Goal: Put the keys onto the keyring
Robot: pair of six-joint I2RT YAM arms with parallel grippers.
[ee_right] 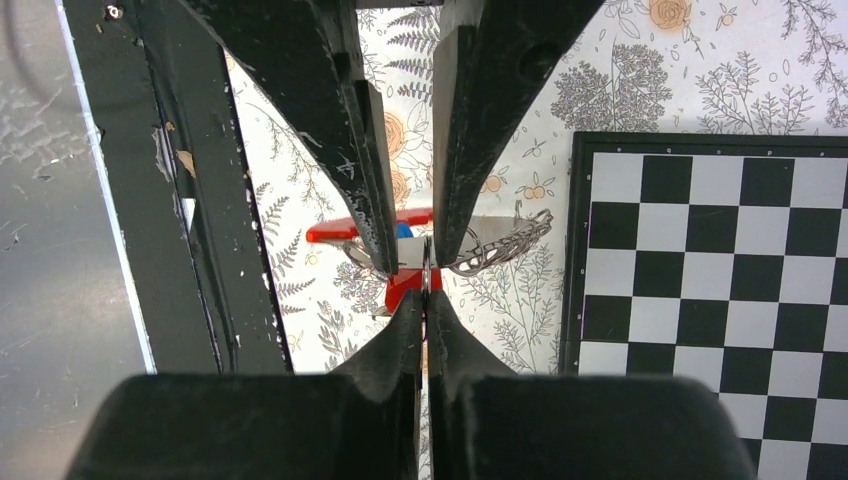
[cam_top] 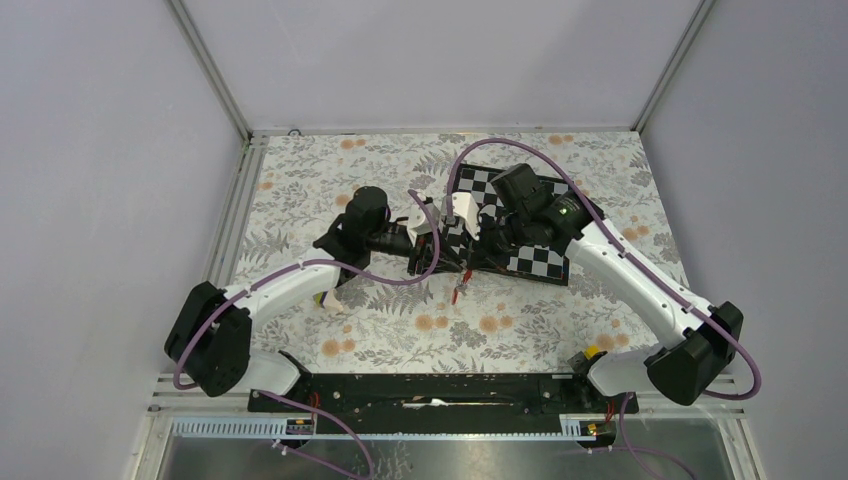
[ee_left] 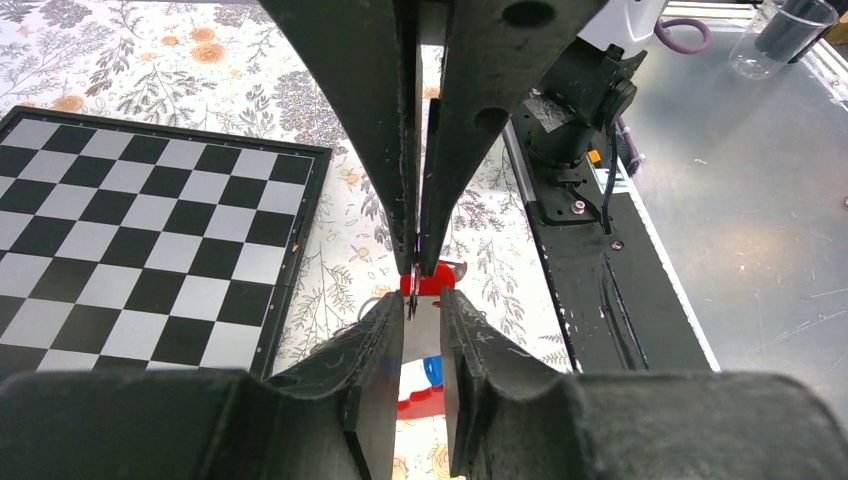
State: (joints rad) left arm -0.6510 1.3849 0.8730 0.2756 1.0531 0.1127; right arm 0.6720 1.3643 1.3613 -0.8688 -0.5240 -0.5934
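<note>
My two grippers meet tip to tip above the table's middle. My right gripper (cam_top: 470,255) (ee_right: 427,298) is shut on the keyring's thin metal ring (ee_right: 427,272), seen edge-on. The keyring's red section (ee_right: 340,230) and wire loops (ee_right: 500,250) hang below it. The red-tagged key (ee_left: 440,278) (cam_top: 458,290) dangles under the ring. The blue tag (ee_left: 432,370) shows through my left gripper's gap. My left gripper (cam_top: 428,252) (ee_left: 421,296) stands narrowly open, its fingertips either side of the ring's end. I cannot tell whether they touch it.
The black-and-white chessboard (cam_top: 535,262) (ee_left: 130,230) (ee_right: 720,260) lies under and behind the right arm. A yellow-green and white wedge block (cam_top: 330,300) sits by the left arm. The black base rail (cam_top: 430,385) runs along the near edge.
</note>
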